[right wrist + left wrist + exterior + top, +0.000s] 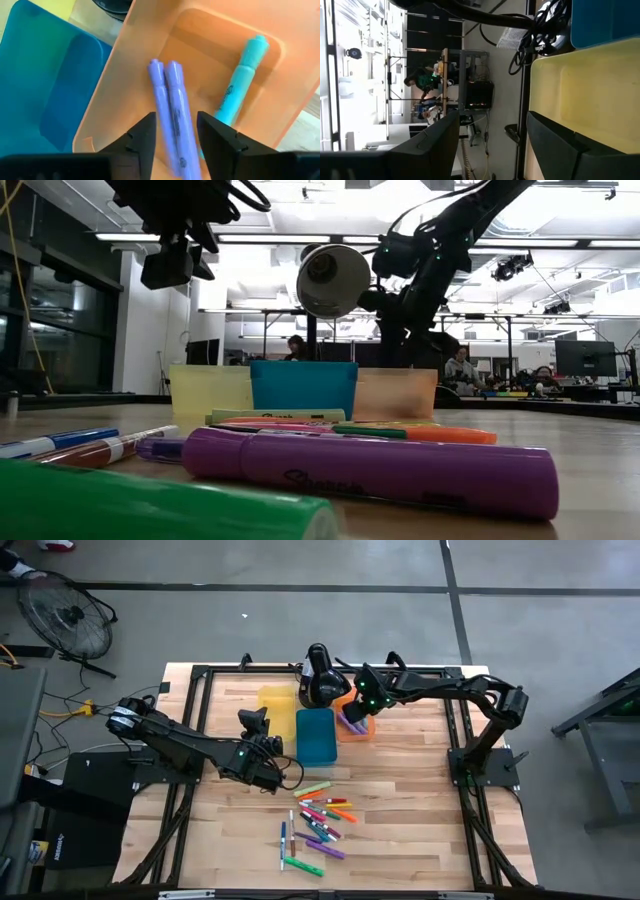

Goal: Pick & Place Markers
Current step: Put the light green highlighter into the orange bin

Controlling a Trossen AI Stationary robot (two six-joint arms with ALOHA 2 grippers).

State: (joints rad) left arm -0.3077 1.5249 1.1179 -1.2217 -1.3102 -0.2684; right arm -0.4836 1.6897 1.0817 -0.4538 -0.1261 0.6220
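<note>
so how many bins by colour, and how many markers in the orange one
yellow bin: 1
blue bin: 1
orange bin: 1
purple markers in the orange bin: 2
teal marker in the orange bin: 1
total: 3 bins, 3 markers

In the low view a green marker (150,505) was blurred and cut off by the edge. The right arm hid most of the orange bin (356,727) from above.
</note>
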